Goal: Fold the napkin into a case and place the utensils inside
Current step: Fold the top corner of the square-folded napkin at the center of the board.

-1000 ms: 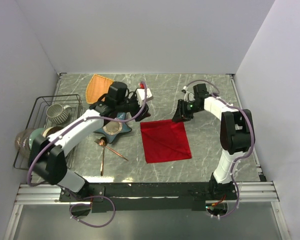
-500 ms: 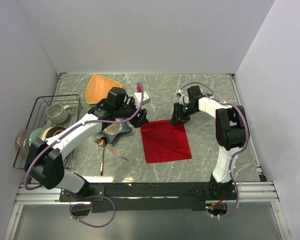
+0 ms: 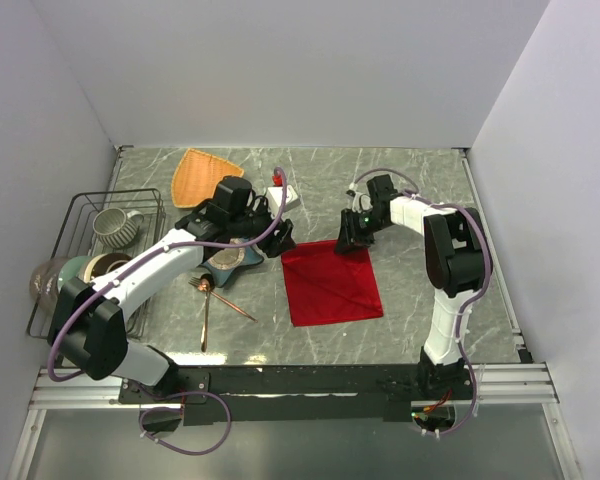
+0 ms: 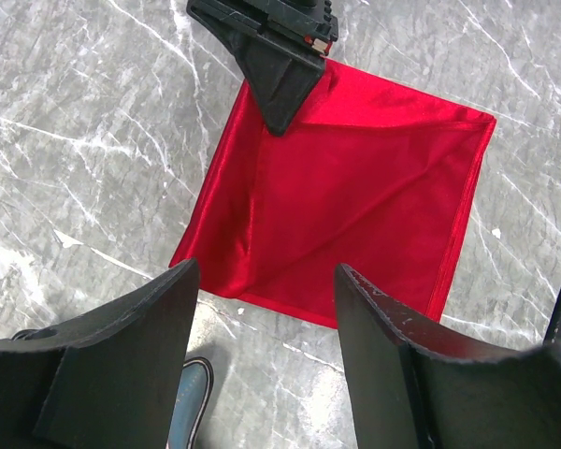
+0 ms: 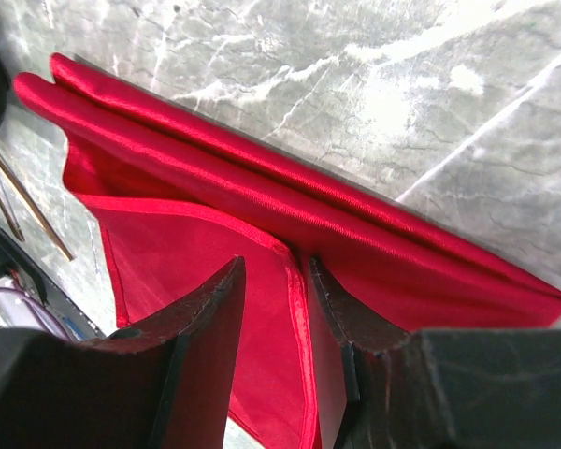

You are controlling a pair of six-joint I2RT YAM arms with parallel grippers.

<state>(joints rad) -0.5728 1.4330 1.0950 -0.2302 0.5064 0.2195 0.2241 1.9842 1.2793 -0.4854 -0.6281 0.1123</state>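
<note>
Red napkin [image 3: 332,284] lies flat on the grey marble table [image 3: 410,190], folded to a rough square. Doubled, hemmed edges run along its far side. It is not yet a narrow case.

Right gripper [image 5: 276,267] is low at the napkin's far edge, toward the right end. Jaws are narrowly apart and straddle a hemmed corner of the top layer. Red cloth shows in the gap, so there is no firm pinch.

Left gripper [image 4: 266,271] is just off the napkin's far-left corner. Jaws are wide apart, with nothing between them.

Copper utensils [image 3: 208,300] lie on the table left of the napkin, clear of it. They are just beside the blue star dish [image 3: 242,262], which sits nearer the napkin's far-left corner.
</note>
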